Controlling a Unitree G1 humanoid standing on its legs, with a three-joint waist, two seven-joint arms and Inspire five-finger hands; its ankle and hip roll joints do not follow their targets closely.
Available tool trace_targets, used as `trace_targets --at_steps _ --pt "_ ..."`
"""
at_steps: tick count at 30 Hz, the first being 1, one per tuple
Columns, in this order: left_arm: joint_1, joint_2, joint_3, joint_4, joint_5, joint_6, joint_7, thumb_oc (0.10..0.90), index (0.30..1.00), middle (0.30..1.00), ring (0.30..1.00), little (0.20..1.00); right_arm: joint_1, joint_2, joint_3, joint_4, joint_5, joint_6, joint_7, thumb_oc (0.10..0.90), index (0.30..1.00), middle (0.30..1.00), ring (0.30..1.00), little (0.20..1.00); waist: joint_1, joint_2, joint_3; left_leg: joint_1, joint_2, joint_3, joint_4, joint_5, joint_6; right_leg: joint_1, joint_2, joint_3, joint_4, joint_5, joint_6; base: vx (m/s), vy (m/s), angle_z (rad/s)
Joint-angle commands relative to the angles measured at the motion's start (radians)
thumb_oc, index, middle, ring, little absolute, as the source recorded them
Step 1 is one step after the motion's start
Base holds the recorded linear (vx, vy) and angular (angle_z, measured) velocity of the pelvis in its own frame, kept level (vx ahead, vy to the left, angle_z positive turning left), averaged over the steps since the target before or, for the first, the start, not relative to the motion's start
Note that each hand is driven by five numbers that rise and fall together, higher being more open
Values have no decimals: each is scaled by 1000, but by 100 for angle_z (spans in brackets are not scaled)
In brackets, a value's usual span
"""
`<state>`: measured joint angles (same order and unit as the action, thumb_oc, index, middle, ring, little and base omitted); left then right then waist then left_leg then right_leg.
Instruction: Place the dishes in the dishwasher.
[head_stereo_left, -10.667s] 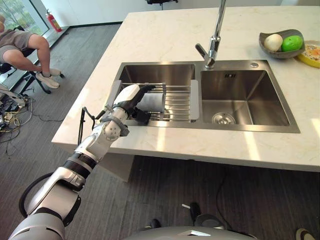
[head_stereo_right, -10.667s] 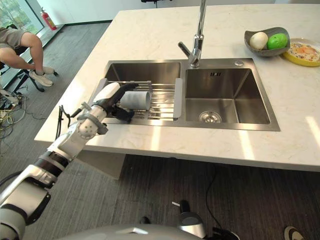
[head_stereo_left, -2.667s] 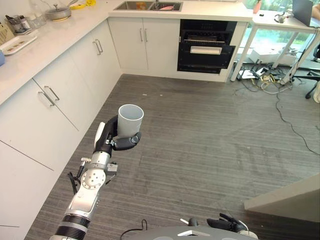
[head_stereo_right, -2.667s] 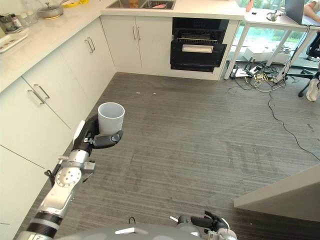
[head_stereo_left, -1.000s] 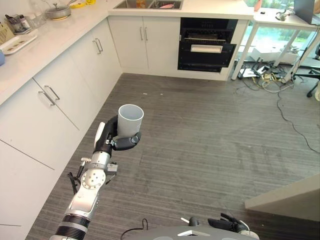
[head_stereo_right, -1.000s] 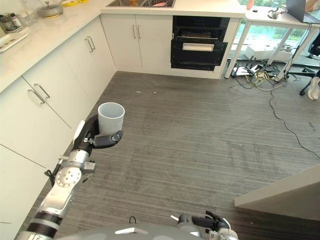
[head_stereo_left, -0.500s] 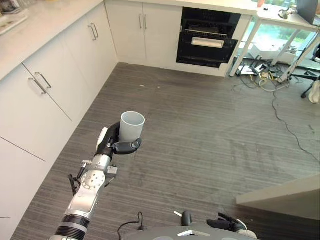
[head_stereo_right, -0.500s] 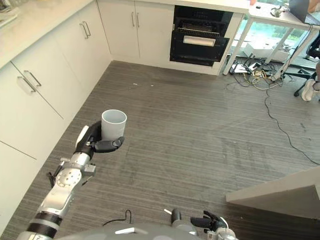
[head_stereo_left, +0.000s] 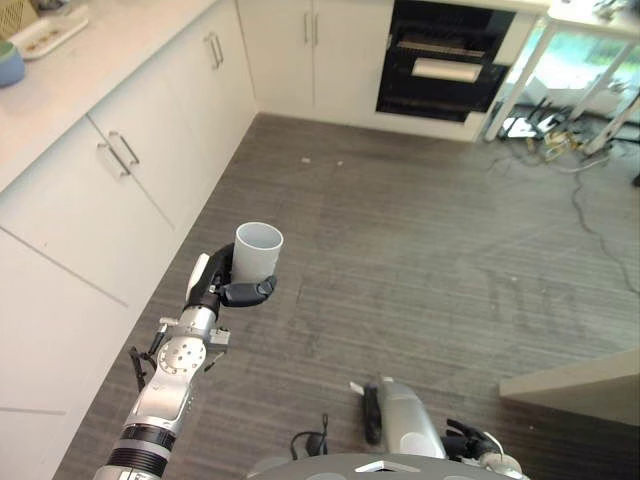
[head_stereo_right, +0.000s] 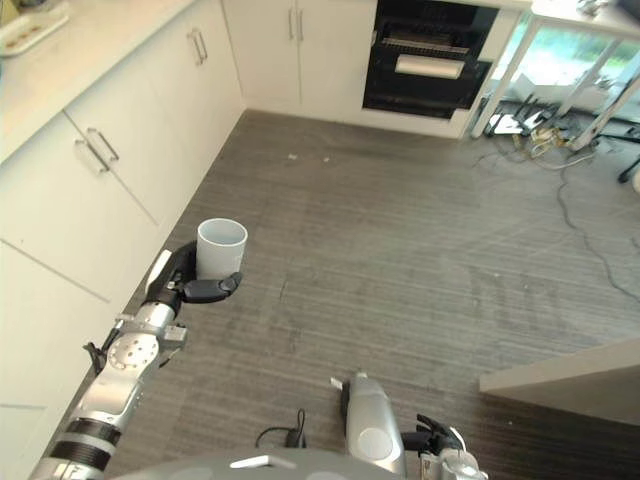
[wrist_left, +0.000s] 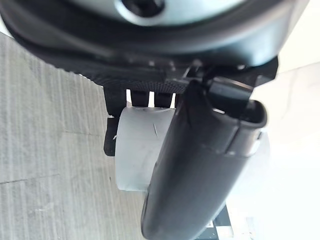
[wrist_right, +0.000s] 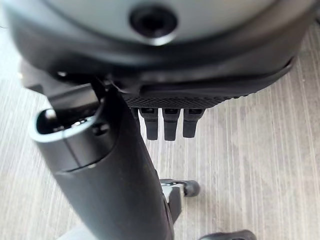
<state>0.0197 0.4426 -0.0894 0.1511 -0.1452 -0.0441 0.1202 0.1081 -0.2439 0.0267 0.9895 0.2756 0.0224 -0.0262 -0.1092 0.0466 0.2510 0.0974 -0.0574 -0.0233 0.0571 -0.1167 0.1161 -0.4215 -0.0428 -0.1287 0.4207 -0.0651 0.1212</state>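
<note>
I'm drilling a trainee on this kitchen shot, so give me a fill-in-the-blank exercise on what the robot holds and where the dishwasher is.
1. The cup is held in the robot's ____ hand.
2. The cup stands upright with its open mouth facing ____.
3. The dishwasher at the far wall is ____ in colour.
4. The right hand hangs over the grey ____.

Missing words: left; up; black; floor
</note>
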Motion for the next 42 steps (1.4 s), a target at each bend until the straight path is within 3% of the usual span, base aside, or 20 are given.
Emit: trace_targets --at_steps 1,6,10,11,12,13,17,21,23,24,28,30,31,32,33,34,36,38,41,42 --pt "-48 27 49 -130 16 -105 5 400 300 300 300 300 -58 -4 16 16 3 -72 -18 800 900 900 900 900 -50 -18 -45 141 2 12 -144 -36 -104 75 -20 -77 -243 171 20 508 -94 83" --pt "-23 19 48 -146 43 -111 -14 400 300 300 300 300 -36 -21 19 -24 -26 -80 2 800 900 900 900 900 -63 -14 -95 288 22 5 -140 -96 -145 114 3 -287 -473 206 32 697 -152 46" --pt "5 -2 34 -152 39 -122 -19 400 300 300 300 300 -17 -37 29 -14 -33 -81 13 800 900 900 900 900 -104 9 -130 256 44 -4 87 22 -204 199 52 -211 -489 236 -22 620 -177 12" --pt "4 2 30 -148 30 -124 -19 400 300 300 300 300 -24 -40 33 -9 -29 -83 12 800 900 900 900 900 -109 16 -136 224 51 0 194 139 -253 222 59 -196 -477 234 -39 640 -267 23" --pt "16 15 43 -158 13 -120 -17 400 300 300 300 300 -42 -49 40 6 -22 -80 6 800 900 900 900 900 -80 5 -121 90 61 44 515 293 -306 310 65 -179 -480 188 -80 828 -371 -13" --pt "21 27 51 -166 4 -119 -14 400 300 300 300 300 -49 -55 48 -7 -22 -82 0 800 900 900 900 900 -62 -18 -103 4 52 59 706 338 -323 348 56 -164 -484 169 -100 812 -392 -16" --pt "17 31 64 -172 -17 -123 7 400 300 300 300 300 -71 -64 66 -10 -23 -76 -21 800 900 900 900 900 5 -73 -70 -218 125 178 944 238 -255 465 67 -103 -508 90 -139 452 -215 -64" --pt "46 19 86 -185 -25 -125 8 400 300 300 300 300 -97 -59 94 -13 -39 -74 -13 800 900 900 900 900 93 -91 -63 -408 138 216 608 134 -187 574 55 -4 -504 30 -107 651 61 -94" --pt "69 17 119 -199 -5 -122 13 400 300 300 300 300 -99 -68 97 -15 -58 -84 -5 800 900 900 900 900 129 -76 -70 -380 151 250 17 209 -183 665 46 8 -508 -29 -69 957 242 -141" --pt "69 11 115 -194 2 -122 18 400 300 300 300 300 -99 -68 95 -7 -63 -85 -10 800 900 900 900 900 138 -81 -71 -401 174 266 -113 239 -192 703 36 14 -508 -54 -61 997 241 -89" --pt "86 2 112 -184 -8 -108 16 400 300 300 300 300 -65 -43 65 45 -72 -79 -12 800 900 900 900 900 153 -69 -117 -415 189 290 -144 325 -200 787 9 81 -412 -79 -44 829 230 -79" --pt "99 6 113 -180 2 -97 27 400 300 300 300 300 -40 -31 50 63 -85 -72 -13 800 900 900 900 900 167 -91 -145 -392 146 257 -128 374 -181 754 -47 99 -266 34 -3 757 308 3" --pt "93 7 105 -177 3 -96 21 400 300 300 300 300 -30 -20 38 83 -82 -70 -9 800 900 900 900 900 163 -108 -149 -367 118 256 -121 359 -163 734 -77 93 -144 145 30 498 199 -56" --pt "92 8 105 -177 3 -96 21 400 300 300 300 300 -31 -19 38 84 -82 -71 -9 800 900 900 900 900 168 -106 -151 -369 122 259 -123 361 -163 729 -75 98 -144 147 30 717 318 -77" --pt "76 23 93 -182 10 -86 15 400 300 300 300 300 -22 -9 17 94 -62 -65 -12 800 900 900 900 900 133 -91 -137 -265 93 253 -129 286 -108 609 -96 102 183 314 45 661 347 -42" --pt "70 31 94 -185 16 -85 16 400 300 300 300 300 -25 -12 19 96 -64 -63 -14 800 900 900 900 900 117 -75 -123 -220 81 241 -128 253 -84 536 -93 104 297 343 44 877 458 2" --pt "47 38 84 -170 26 -82 16 400 300 300 300 300 -30 -3 25 102 -70 -61 -16 800 900 900 900 900 79 -51 -101 -115 66 211 -144 194 -63 391 -91 81 390 237 19 618 298 29" --pt "36 33 81 -166 27 -81 17 400 300 300 300 300 -34 0 23 108 -63 -60 -16 800 900 900 900 900 55 -45 -91 -79 53 187 -144 177 -58 324 -67 70 352 181 6 430 117 2" --pt "23 30 65 -165 26 -92 5 400 300 300 300 300 -35 -3 28 125 -43 -67 -5 800 900 900 900 900 -6 -56 -77 20 10 136 -144 110 -76 245 25 49 -86 108 -8 628 17 52" --pt "-9 32 52 -154 34 -96 16 400 300 300 300 300 -38 -9 31 155 -56 -62 -10 800 900 900 900 900 -14 -77 -77 82 -10 138 -144 46 -96 243 14 -61 -325 159 29 786 31 105"
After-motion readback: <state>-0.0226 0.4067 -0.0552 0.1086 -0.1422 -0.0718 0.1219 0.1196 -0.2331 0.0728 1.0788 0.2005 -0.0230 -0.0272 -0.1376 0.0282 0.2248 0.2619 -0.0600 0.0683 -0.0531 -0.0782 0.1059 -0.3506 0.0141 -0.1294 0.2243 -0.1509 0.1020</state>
